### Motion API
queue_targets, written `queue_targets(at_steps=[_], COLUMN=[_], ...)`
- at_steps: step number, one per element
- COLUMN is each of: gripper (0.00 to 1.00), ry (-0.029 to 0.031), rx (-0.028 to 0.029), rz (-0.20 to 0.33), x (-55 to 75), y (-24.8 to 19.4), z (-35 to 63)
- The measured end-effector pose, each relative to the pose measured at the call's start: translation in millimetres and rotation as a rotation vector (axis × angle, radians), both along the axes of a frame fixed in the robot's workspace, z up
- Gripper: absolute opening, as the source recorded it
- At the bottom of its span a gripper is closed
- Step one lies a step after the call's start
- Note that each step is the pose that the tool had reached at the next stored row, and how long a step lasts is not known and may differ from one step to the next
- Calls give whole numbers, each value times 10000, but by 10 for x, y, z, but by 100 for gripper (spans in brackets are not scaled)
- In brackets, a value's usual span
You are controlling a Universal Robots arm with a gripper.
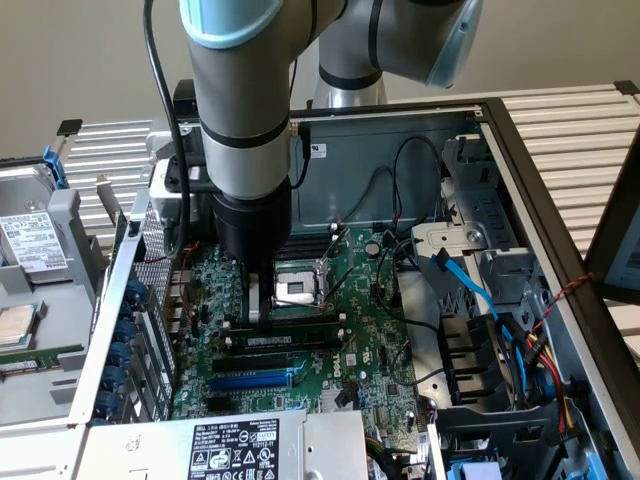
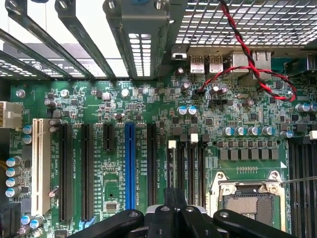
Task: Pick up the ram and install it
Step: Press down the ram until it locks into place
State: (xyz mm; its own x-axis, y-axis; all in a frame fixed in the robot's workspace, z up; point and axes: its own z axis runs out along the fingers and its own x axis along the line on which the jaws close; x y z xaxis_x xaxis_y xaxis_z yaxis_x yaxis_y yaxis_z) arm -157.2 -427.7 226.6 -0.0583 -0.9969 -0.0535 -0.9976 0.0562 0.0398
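Observation:
My gripper [image 1: 262, 316] hangs low over the green motherboard [image 1: 375, 350], just beside the empty CPU socket [image 1: 300, 290]. Its fingers are shut and their tips rest on the end of a long narrow dark stick, which I take for the ram [image 1: 305, 319], standing edge-up in the memory slot nearest the expansion slots. In the wrist view the shut gripper [image 2: 173, 196] sits directly over that slot, where the ram's thin edge [image 2: 171, 166] runs up to a white latch [image 2: 172, 144]. Whether the ram is fully seated cannot be told.
Black and blue expansion slots [image 1: 250, 380] lie beside the gripper. Red and black twisted wires [image 2: 250, 62] cross near the rear ports. A blue cable [image 1: 465, 285] and drive cage [image 1: 480, 260] fill the exterior view's right. A removed drive [image 1: 30, 245] lies outside the case.

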Motion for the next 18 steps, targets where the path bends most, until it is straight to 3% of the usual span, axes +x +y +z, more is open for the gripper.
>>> queue_targets(at_steps=[1,9,14,18], gripper=[11,11,11,11], ry=[-17,56,130,132], rx=[17,3,17,19], rz=[2,0,-1,-1], x=[3,70,170,180], y=[1,-8,-12,-13], z=[27,379,436,436])
